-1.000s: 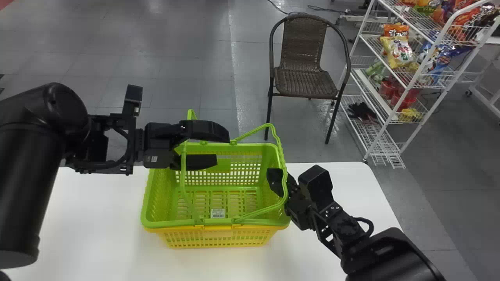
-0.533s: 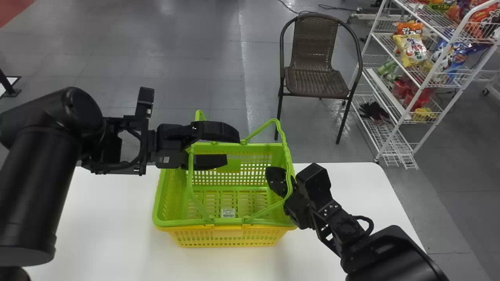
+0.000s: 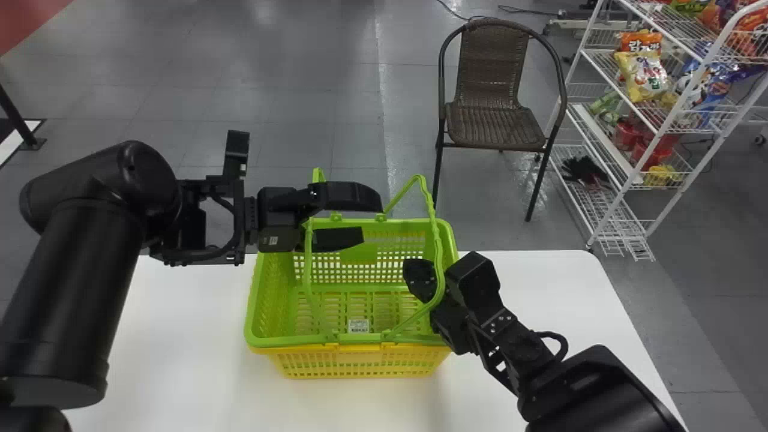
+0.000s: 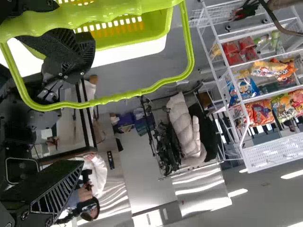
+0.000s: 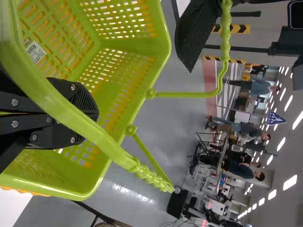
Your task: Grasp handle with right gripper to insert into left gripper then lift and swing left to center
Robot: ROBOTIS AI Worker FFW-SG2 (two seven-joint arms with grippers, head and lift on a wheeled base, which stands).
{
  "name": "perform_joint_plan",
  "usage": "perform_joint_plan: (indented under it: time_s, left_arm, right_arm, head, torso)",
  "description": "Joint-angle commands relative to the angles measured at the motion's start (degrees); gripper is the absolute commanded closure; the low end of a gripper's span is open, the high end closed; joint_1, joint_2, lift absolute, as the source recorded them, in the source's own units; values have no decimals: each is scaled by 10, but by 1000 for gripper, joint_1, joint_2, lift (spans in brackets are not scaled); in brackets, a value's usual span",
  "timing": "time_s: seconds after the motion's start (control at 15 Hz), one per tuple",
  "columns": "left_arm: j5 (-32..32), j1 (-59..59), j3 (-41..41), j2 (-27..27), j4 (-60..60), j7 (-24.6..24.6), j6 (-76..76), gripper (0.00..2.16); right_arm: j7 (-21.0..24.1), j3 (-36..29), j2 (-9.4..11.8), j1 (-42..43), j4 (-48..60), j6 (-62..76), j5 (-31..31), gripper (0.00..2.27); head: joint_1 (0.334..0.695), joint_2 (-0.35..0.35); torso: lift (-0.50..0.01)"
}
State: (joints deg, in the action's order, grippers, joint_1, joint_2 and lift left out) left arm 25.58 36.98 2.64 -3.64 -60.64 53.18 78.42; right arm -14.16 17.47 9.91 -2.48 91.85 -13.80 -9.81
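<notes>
Handle (image 3: pixel 438 240) on the basket's right side stands higher and farther left over the basket (image 3: pixel 288 342) than a second ago, my right pincer (image 3: pixel 414 278) having shifted left with it; I have that pincer's fingers together with the handle lying across them, though I can't tell whether they grip it. My left pincer (image 3: pixel 369 221) is spread wide and gripping nothing above the basket's left far part, the left handle (image 3: pixel 307 264) crossing near its base, and the basket sits on the counter (image 3: pixel 180 336).
</notes>
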Motion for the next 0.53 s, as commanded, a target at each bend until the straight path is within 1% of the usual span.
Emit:
perform_joint_plan:
  time_s: [0.0, 0.47]
  left_arm:
    - [0, -1, 0, 1, 3, 1, -16, 36]
    - [-2, 2, 0, 6, 3, 0, -16, 36]
  right_arm:
    - [0, 4, -2, 0, 0, -2, -2, 2256]
    - [2, 13, -7, 6, -4, -6, -7, 2256]
  head:
    - [695, -60]
    - [695, -52]
  torso:
    - [0]
    - [0]
